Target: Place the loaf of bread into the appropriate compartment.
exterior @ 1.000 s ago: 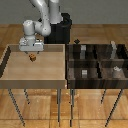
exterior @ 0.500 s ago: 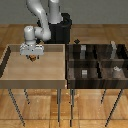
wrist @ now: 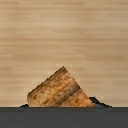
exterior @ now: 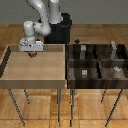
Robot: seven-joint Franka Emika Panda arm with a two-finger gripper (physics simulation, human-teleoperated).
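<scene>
The loaf of bread (exterior: pixel 31 54) is a tiny brown-orange lump hanging just under my gripper (exterior: pixel 31 51), over the far-left part of the light tan tray (exterior: pixel 30 75). In the wrist view the loaf of bread (wrist: pixel 57 92) fills the lower middle, tilted, close against the dark band of the hand, with the tray's wood behind it. The gripper looks shut on it; its fingers do not show clearly. The compartment (exterior: pixel 77 76) is the near-left cell of the dark four-cell bin (exterior: pixel 98 62), on the exterior view's right.
Small grey blocks (exterior: pixel 84 72) sit in the bin's cells. The tray has raised rims. The robot's black base (exterior: pixel 61 30) stands behind the tray and bin. Both stand on thin metal legs.
The gripper has stayed over the tray's far-left part, going down to the bread and coming back up. The brown lump now sits a little higher, right under the hand.
</scene>
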